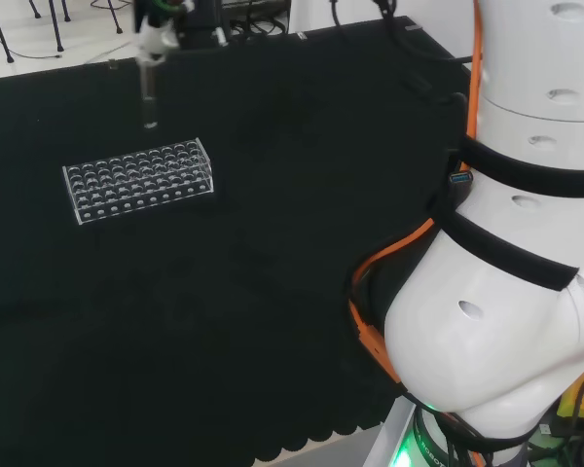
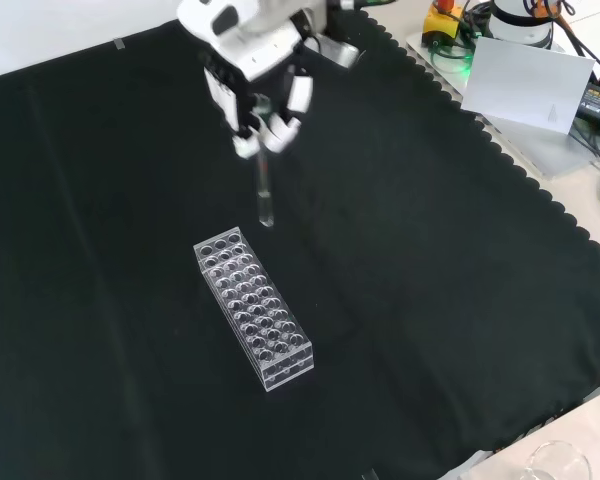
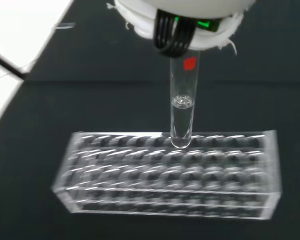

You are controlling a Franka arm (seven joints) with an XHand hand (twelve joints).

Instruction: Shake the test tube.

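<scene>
Front view: the black and white robot hand [image 2: 255,85] hangs above the black cloth [image 2: 430,260], its fingers [image 2: 298,95] curled in and pinching the top of a clear glass test tube [image 2: 264,195]. The tube hangs upright, clear of the clear plastic test-tube rack [image 2: 253,306], with its rounded bottom in the air just beyond the rack's far end. In the wrist view the tube [image 3: 182,112] holds clear liquid in its lower part and carries a small red mark near its top; the rack [image 3: 170,172] lies below it, its wells empty where they show.
</scene>
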